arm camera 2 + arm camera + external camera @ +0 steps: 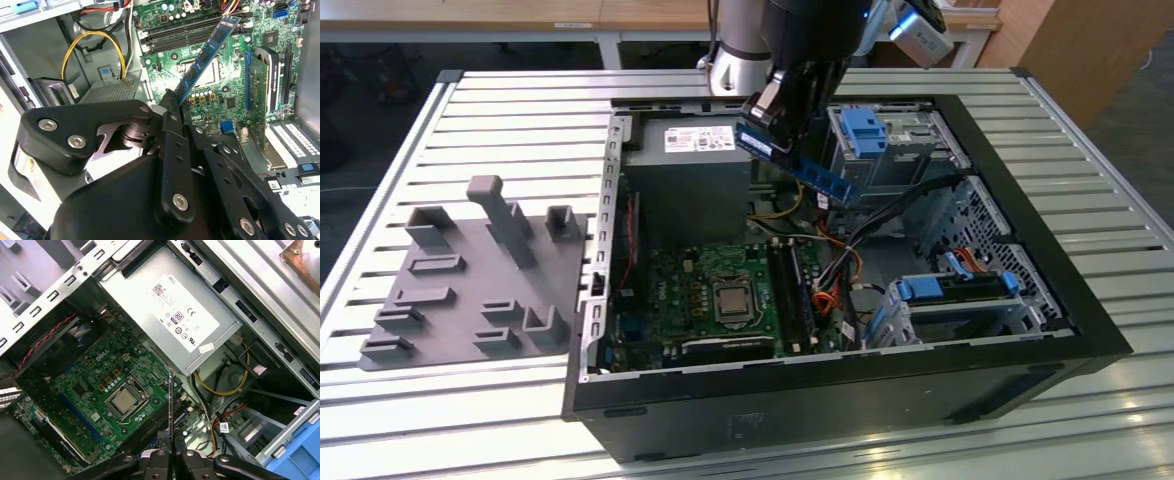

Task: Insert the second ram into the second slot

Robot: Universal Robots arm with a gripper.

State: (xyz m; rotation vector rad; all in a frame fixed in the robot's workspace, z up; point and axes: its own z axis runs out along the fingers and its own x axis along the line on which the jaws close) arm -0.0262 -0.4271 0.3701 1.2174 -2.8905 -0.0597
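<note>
claw [171,102] was pinched shut on the middle of the ram [207,50] | ram hung tilted, up in the air over the board [227,102] | near the slots [192,31], not seated yet

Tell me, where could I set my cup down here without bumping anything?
Bare slats of the table lie around the grey fixture plate and at the exterior view's right of the computer case. Inside it is crowded: cables, and the gripper holding the second ram above.
</note>
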